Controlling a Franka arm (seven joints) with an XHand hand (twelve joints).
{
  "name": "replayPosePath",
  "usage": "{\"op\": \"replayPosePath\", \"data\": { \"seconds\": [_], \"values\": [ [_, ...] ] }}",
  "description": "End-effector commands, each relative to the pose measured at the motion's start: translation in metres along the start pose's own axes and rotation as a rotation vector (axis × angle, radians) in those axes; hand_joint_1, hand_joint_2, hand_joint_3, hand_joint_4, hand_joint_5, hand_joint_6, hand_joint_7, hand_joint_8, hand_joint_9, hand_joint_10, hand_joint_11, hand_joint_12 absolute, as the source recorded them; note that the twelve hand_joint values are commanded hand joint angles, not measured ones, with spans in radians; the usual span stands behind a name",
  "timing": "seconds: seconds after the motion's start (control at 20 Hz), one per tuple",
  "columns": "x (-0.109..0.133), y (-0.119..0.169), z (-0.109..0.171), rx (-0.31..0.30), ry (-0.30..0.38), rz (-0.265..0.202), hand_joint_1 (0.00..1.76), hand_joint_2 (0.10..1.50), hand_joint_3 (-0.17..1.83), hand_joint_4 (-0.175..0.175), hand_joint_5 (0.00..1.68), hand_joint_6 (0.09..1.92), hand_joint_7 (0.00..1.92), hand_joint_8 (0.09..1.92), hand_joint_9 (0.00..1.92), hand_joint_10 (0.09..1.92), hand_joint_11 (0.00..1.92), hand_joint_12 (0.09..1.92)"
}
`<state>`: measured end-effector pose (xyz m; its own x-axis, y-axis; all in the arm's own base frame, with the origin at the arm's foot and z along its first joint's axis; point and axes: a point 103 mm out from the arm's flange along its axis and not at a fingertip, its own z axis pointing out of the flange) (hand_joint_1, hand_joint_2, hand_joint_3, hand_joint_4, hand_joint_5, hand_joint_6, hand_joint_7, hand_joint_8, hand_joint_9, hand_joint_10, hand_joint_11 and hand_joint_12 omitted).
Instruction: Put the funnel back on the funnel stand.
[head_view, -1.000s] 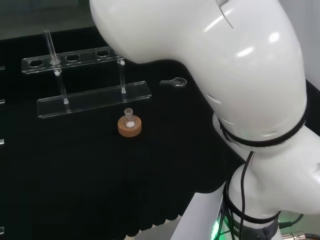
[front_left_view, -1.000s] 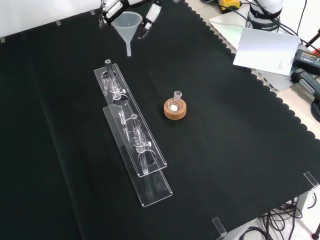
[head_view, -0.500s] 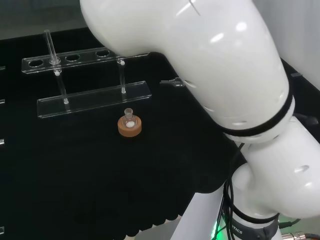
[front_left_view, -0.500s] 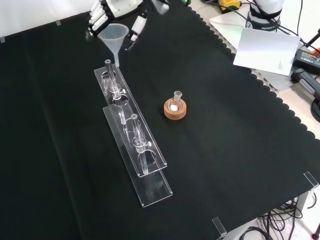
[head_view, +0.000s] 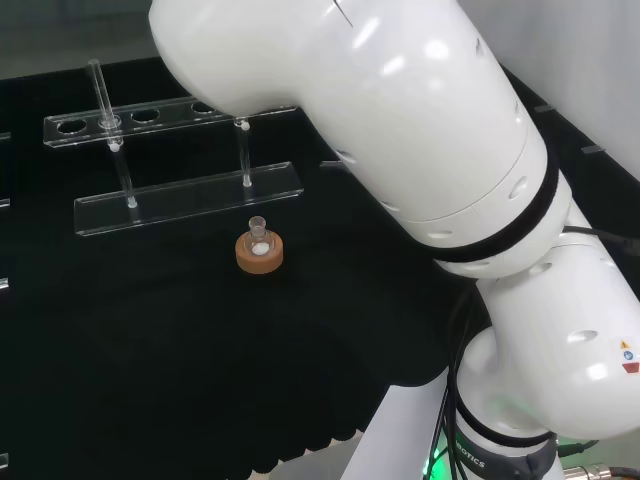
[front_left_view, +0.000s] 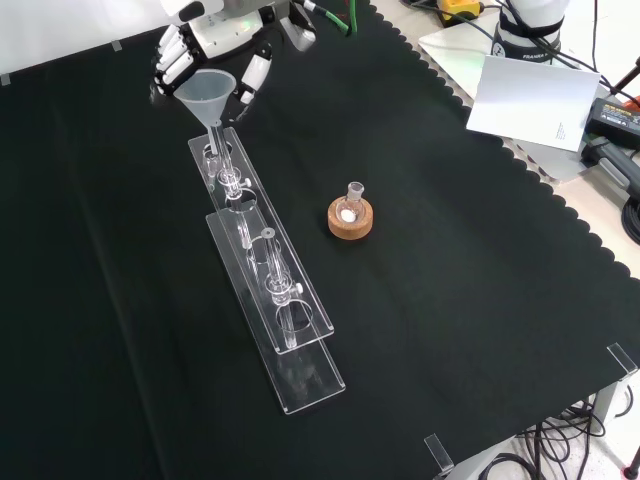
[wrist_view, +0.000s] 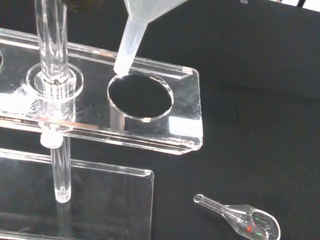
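My hand (front_left_view: 205, 40) is at the top of the front view, its fingers curled round the rim of a translucent white funnel (front_left_view: 205, 92). The funnel hangs upright over the far end of the clear acrylic funnel stand (front_left_view: 262, 268). In the wrist view the funnel's stem (wrist_view: 129, 46) ends just above the rim of the stand's end hole (wrist_view: 141, 96), at the hole's edge rather than its middle. In the head view the stand (head_view: 185, 196) lies at the upper left, with the arm's white links covering its right end.
A small glass flask on a cork ring (front_left_view: 350, 217) (head_view: 260, 250) stands beside the stand. A small glass piece (wrist_view: 240, 218) lies on the cloth by the stand's end. Papers and cables (front_left_view: 530, 95) sit beyond the cloth's scalloped edge.
The hand has carried the funnel left and down in the front view, from beyond the stand's end to over its end hole. The arm's links swung across the head view.
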<state>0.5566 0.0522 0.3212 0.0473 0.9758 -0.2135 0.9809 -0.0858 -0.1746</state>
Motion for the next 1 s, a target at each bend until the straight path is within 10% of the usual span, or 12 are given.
{"op": "replayPosePath", "data": {
  "seconds": [0.05,1.0],
  "values": [
    [-0.004,0.014,0.015,0.020,0.007,0.002,0.88,1.14,-0.17,-0.030,0.56,0.51,0.42,0.69,0.77,0.50,0.63,1.21],
    [-0.009,0.012,0.033,0.072,0.012,-0.003,0.88,1.14,-0.17,-0.031,0.55,0.51,0.41,0.69,0.77,0.50,0.63,1.20]
  ]
}}
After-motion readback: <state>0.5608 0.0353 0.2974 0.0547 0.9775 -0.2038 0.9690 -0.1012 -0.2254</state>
